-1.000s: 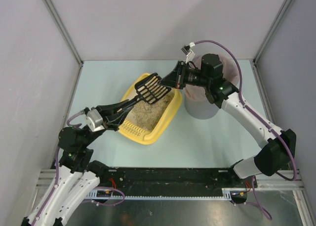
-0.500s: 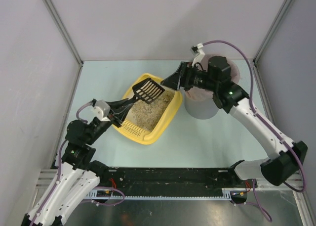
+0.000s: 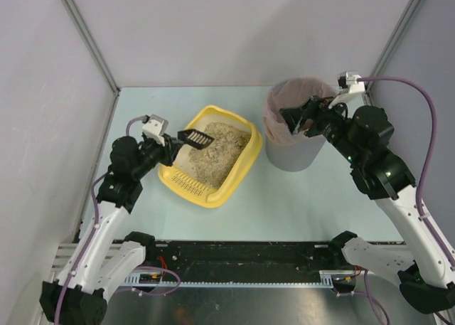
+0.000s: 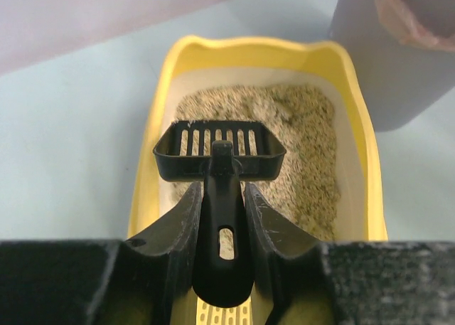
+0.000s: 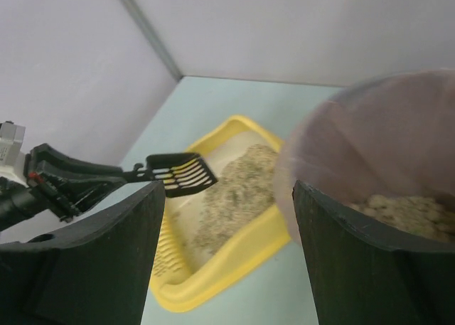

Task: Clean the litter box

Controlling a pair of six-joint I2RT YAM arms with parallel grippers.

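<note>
Just above the litter box (image 3: 186, 185), left jaws clamp a black scoop (image 4: 219, 151); right jaws stand apart over the neighbouring grey bin (image 3: 288, 158).

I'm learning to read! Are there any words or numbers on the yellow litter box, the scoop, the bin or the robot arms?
None: no word, number or sign can be read in any view.
The yellow litter box, the black scoop and the grey bin are plain.
The left arm and the right arm show no marks big enough to read.
</note>
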